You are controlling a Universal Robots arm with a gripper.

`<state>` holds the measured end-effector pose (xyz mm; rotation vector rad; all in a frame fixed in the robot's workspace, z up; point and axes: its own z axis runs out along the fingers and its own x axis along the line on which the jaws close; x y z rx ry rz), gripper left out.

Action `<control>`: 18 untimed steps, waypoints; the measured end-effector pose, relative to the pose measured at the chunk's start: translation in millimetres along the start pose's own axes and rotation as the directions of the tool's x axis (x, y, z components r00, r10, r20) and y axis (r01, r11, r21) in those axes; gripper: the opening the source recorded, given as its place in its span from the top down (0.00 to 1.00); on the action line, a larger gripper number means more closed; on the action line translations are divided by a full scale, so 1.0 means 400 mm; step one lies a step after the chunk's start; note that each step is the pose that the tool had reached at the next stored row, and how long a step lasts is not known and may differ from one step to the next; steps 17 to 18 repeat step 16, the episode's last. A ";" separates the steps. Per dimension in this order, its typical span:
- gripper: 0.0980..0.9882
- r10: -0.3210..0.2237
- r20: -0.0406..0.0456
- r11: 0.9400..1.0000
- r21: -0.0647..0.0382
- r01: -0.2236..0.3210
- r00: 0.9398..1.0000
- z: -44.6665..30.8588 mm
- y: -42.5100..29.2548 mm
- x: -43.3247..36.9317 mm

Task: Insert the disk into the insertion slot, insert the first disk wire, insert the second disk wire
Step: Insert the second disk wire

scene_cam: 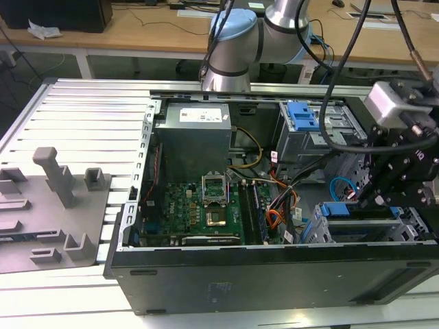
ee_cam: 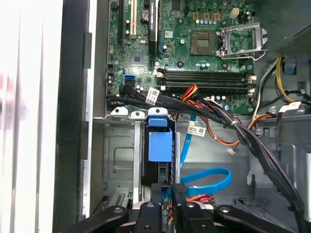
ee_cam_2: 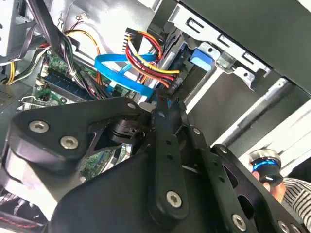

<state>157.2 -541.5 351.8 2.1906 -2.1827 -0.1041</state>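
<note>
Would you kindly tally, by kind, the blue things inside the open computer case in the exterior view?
Blue plastic latch on the taller grey cage: 1
Bright blue plastic front bar of the disk carrier: 1
Thin flat light-blue cable: 1
Total: 3

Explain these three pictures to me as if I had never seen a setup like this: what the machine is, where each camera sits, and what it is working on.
The machine is a jointed robot arm reaching into an open computer case that lies on a slatted table. The exterior view looks from off the arm. Both wrist views come from cameras riding near the arm's end, so the black linkages in them belong to its own tool. The tool sits low at the drive end of the case, right by the light-blue cable and the orange, red and black wire bundle. A blue-framed disk sits in its metal cage. Whether the tool grips anything cannot be told.
</note>
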 end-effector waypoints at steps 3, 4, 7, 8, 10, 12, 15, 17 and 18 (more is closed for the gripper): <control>0.99 0.000 0.000 1.000 0.000 0.000 1.000 -0.045 0.004 -0.002; 0.99 0.000 0.000 1.000 0.000 0.000 1.000 -0.053 0.005 -0.002; 0.99 0.000 0.000 1.000 0.005 0.000 1.000 -0.050 0.043 -0.002; 0.99 0.000 0.000 1.000 0.005 0.000 1.000 -0.049 0.049 -0.002; 0.99 0.000 0.000 1.000 0.005 0.000 1.000 -0.049 0.051 -0.002; 0.99 0.000 0.000 1.000 0.005 0.000 1.000 -0.049 0.051 -0.002; 0.99 0.000 0.000 1.000 0.005 0.000 1.000 -0.049 0.051 -0.002; 0.99 0.000 0.000 1.000 0.005 0.000 1.000 -0.049 0.051 -0.002; 0.99 0.000 0.000 1.000 0.005 0.000 1.000 -0.049 0.051 -0.002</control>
